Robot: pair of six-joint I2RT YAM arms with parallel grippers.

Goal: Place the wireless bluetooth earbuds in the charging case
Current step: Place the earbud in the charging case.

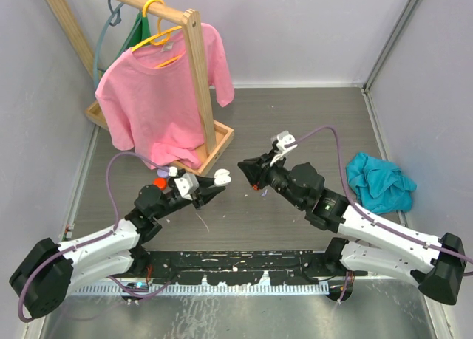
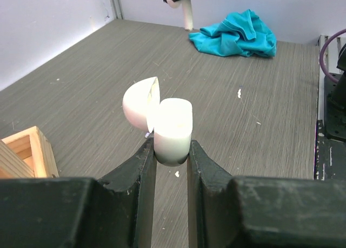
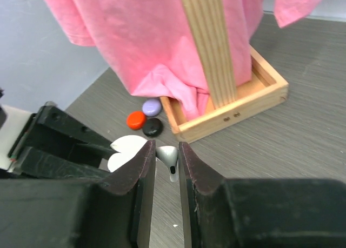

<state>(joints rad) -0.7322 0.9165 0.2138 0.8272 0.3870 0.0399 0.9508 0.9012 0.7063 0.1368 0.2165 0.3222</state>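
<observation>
My left pincer [image 2: 172, 151] nearly closed on the open charging case [image 2: 173, 126], held aloft | my right pincer [image 3: 166, 151] pinching the white earbud [image 3: 169, 157], near the case mouth | earbud judged light, rigid, slick: hold bulb, leave stem free.

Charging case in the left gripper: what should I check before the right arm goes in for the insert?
1. Left gripper clamped on the white charging case: ok.
2. Lid open: ok.
3. White earbud pinched in the right gripper: ok.
4. Earbud over the case opening: not ok. The top view shows a gap between them.
5. Case sockets free: cannot tell, the interior is hidden in every view.
6. Earbud stem lined up with a socket: cannot tell.
</observation>
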